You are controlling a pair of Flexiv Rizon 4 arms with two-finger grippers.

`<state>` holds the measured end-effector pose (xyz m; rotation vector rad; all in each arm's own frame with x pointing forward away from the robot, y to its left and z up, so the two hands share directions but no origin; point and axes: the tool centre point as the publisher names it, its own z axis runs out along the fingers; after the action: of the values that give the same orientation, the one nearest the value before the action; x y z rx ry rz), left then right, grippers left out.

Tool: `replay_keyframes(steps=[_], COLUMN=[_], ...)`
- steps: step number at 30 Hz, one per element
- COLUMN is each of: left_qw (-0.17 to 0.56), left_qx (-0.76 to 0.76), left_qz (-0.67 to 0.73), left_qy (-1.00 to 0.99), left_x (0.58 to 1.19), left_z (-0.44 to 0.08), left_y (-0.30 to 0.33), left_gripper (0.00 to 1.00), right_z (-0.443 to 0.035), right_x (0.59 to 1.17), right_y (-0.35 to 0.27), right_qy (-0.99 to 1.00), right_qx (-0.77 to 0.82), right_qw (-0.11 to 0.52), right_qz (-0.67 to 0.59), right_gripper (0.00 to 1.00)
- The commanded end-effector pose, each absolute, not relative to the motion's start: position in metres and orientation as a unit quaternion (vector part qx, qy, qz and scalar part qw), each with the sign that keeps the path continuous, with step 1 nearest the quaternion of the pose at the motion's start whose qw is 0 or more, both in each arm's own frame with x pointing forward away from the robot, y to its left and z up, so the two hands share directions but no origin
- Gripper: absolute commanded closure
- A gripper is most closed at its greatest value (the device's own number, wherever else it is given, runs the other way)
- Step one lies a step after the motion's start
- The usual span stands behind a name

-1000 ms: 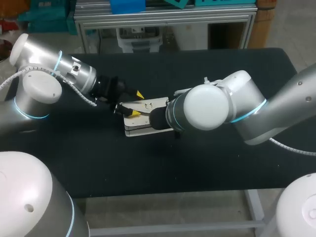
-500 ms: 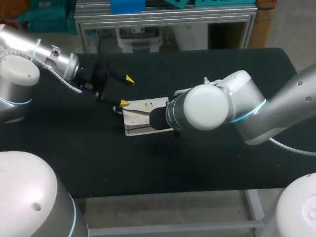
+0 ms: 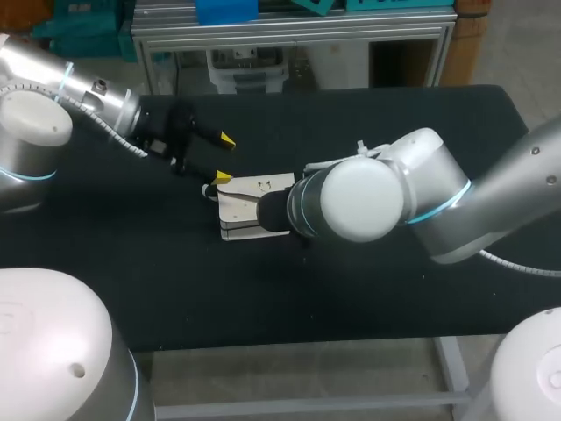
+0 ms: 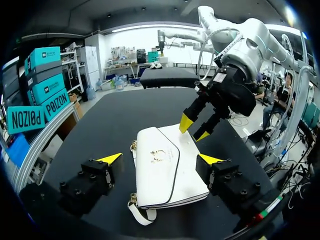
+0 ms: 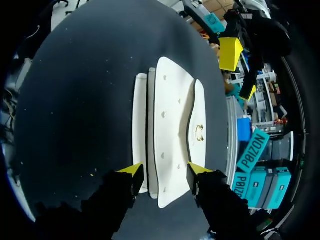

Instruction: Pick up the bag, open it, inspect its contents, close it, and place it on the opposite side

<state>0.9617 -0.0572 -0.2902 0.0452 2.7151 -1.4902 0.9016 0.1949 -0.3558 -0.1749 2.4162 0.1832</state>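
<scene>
The white bag (image 3: 241, 203) is lying flat, flap up, near the middle of the black table (image 3: 377, 114), with its long axis running left to right. The right gripper (image 5: 165, 172) is sitting over the bag's right end, fingers apart and straddling its short width. I cannot tell whether they are touching it. The left gripper (image 3: 223, 159) is hovering just beside the bag's far left corner, its fingers also spread wide and holding nothing. Both are close, but the right one is pointing along the bag's length, and it is opening to let go of the bag.
</scene>
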Motion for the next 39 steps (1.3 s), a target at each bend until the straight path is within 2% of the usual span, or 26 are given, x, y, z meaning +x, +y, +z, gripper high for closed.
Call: replay_keyframes(steps=[1, 15, 23, 39], left_qw=[0.026, -0.027, -0.055, -0.016], left_qx=[-0.011, -0.195, -0.261, -0.339], left_qz=[-0.481, -0.448, -0.402, -0.347], left_qy=[0.876, 0.872, 0.876, 0.874], left_x=[0.955, 0.941, 0.932, 0.922], left_z=[-0.288, -0.280, -0.281, -0.274], left_y=[-0.054, -0.032, -0.030, -0.019], left_gripper=[0.00, 0.00, 0.00, 0.00], right_z=[-0.337, -0.284, -0.261, -0.255], right_x=[0.894, 0.922, 0.945, 0.949], right_y=[0.188, 0.160, 0.157, 0.131], right_qy=[0.932, 0.958, 0.980, 0.996], right_qx=[-0.060, -0.034, -0.025, 0.062], right_qw=[0.346, 0.262, 0.182, 0.054], right_qz=[0.093, 0.111, 0.072, 0.043], right_gripper=[0.00, 0.00, 0.00, 0.00])
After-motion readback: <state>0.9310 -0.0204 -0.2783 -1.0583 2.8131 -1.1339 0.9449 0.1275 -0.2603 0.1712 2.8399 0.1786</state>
